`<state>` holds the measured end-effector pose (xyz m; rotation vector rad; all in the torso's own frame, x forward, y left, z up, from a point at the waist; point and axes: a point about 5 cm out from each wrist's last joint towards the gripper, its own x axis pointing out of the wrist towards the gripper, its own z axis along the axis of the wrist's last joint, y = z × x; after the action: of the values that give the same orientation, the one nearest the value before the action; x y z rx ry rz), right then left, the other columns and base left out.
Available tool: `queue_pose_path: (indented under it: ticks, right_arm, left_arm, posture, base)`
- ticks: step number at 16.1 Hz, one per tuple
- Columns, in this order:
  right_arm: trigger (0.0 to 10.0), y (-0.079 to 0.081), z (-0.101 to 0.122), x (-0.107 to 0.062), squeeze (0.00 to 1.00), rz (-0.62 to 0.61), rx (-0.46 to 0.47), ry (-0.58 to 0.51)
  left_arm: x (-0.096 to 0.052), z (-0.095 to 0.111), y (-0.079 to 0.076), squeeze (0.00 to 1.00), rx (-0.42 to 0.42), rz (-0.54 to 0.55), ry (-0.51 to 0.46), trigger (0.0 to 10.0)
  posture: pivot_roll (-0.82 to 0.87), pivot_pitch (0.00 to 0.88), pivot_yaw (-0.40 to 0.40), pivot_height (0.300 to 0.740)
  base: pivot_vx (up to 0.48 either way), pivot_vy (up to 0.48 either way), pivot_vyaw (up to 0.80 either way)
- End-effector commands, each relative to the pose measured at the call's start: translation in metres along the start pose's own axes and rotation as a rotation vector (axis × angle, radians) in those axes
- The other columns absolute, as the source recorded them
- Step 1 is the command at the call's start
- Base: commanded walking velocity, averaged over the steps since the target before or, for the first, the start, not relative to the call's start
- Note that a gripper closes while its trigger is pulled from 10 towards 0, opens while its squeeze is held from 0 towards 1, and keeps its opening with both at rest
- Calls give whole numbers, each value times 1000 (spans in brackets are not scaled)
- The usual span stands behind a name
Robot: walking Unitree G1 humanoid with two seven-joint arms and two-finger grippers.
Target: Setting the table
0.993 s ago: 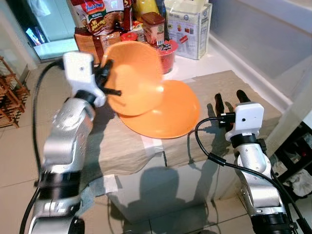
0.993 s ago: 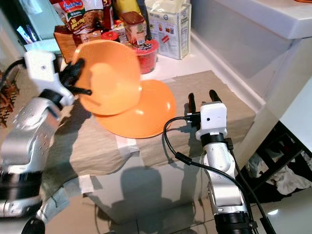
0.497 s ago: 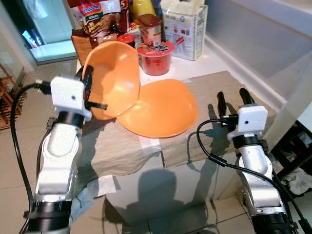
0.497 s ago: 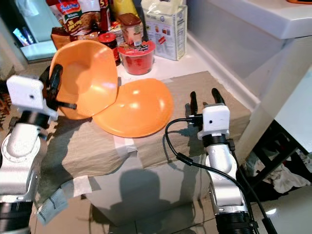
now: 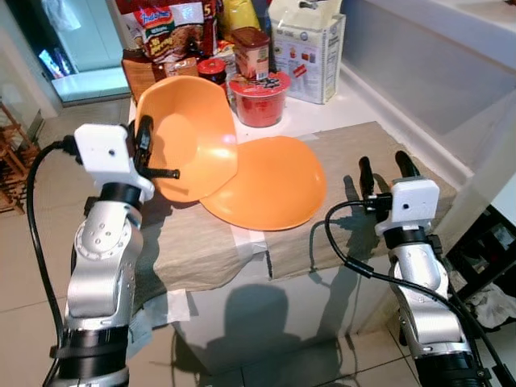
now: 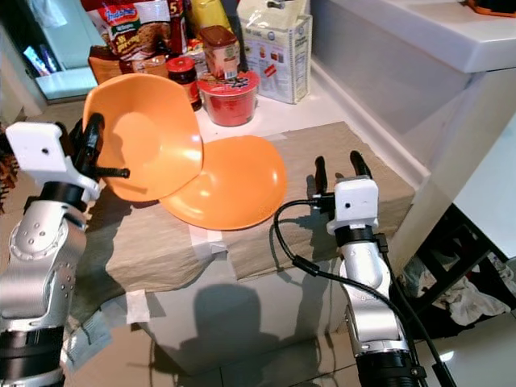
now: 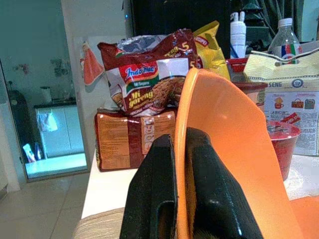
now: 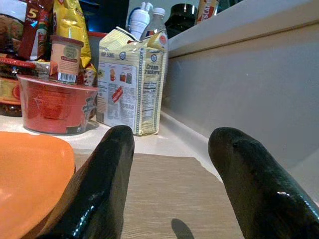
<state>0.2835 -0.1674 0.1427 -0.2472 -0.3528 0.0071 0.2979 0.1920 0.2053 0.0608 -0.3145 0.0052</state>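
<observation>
Left eye view: left gripper [image 5: 143, 151] jaws still clamped tilted orange bowl [image 5: 189, 133], still at same height, frame left; right gripper [image 5: 379, 169] jaws stayed apart.

Our L arm is raised, forearm near upright, white wrist block up top. L gripper [image 5: 147, 149] is clamped on the rim of the orange bowl [image 5: 189, 137], one black finger on each side of the wall, bowl tipped on edge; the L wrist view shows the rim pinched between both fingers [image 7: 154, 199]. Our R arm is bent up from below, wrist block level w/ the table edge. R gripper [image 5: 382, 171] points fwd, fingers [image 8: 102, 189] spread wide apart, holding nothing, just beside the orange plate [image 5: 270, 181], not touching.
</observation>
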Motion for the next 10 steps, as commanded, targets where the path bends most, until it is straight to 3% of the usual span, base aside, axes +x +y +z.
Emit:
queue_pose_path:
  ticks: [1, 4, 10]
  right_arm:
    - [10000, 2, 2, 3, 0, 15, -4, -13]
    - [10000, 4, -2, 0, 0, 22, -7, -6]
    - [10000, 4, -5, -1, 0, 31, -13, 6]
  left_arm:
    - [4, 8, 5, 0, -10, 34, -11, 0]
    - [17, 34, 12, 0, 6, 51, -84, 0]
    - [25, 44, 34, 0, 47, 107, -103, 0]
  posture:
    - [-98, 0, 63, 740]
    - [-91, 0, 59, 740]
    - [-91, 0, 57, 740]
  base:
    - [0, 0, 0]
    - [0, 0, 0]
    - [0, 0, 0]
